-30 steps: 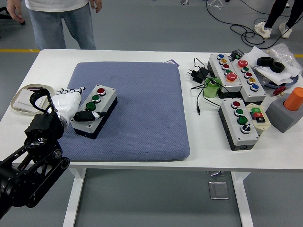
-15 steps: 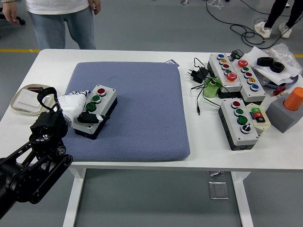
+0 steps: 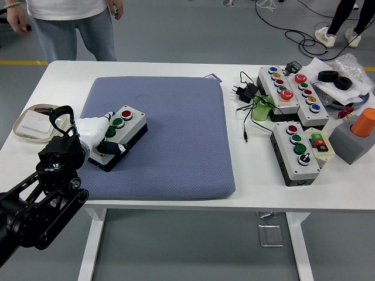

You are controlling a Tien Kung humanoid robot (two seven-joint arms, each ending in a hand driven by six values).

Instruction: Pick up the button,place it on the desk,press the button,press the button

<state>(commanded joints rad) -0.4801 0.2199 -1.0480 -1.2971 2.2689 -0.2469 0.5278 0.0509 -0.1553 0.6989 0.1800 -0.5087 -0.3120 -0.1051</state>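
Observation:
A grey button box (image 3: pixel 128 122) with a red and two green buttons is at the left side of the blue mat (image 3: pixel 176 129). My left hand (image 3: pixel 105 133), white with a black arm, is shut on the box's near left end. Its fingers (image 3: pixel 105 118) lie over the top edge and its thumb (image 3: pixel 112 147) presses the near end. The box sits slightly turned, and I cannot tell whether it is off the mat. My right hand is out of view.
A shallow tray (image 3: pixel 29 126) lies at the table's left edge. Several other button boxes (image 3: pixel 296 152) and cables (image 3: pixel 249 93) crowd the right side, with an orange cylinder on a grey block (image 3: pixel 358 134). A person (image 3: pixel 70 23) stands beyond the far left edge.
My left hand went from spread beside the box to closed over its left end. The box has shifted a little to the right and turned.

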